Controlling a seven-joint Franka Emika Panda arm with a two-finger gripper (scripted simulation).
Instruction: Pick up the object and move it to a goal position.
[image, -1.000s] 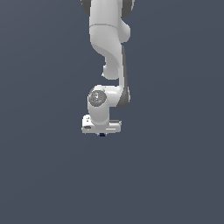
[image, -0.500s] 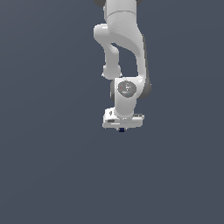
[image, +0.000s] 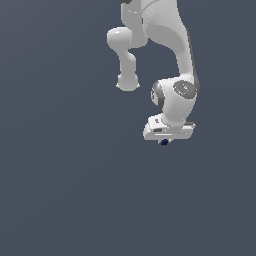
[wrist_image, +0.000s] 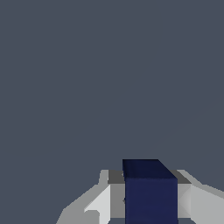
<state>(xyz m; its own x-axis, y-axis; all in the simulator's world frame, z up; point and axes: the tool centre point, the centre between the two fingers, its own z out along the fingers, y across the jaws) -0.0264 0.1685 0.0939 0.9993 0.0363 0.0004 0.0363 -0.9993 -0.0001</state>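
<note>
The white robot arm hangs from above in the exterior view, with my gripper (image: 164, 141) at its lower end. A tiny dark navy-blue cube (image: 164, 142) shows just under the white hand, held between the fingers. In the wrist view the cube (wrist_image: 150, 192) fills the space between the two pale fingers (wrist_image: 103, 203), which press against its sides. My gripper is shut on the cube and holds it in the air over the plain grey ground.
Only a flat, featureless grey-blue surface (image: 65, 190) lies around and below the arm. No goal marker or other object shows in either view.
The arm has swung steadily toward the exterior view's right with the cube held in the gripper. The hand has risen somewhat.
</note>
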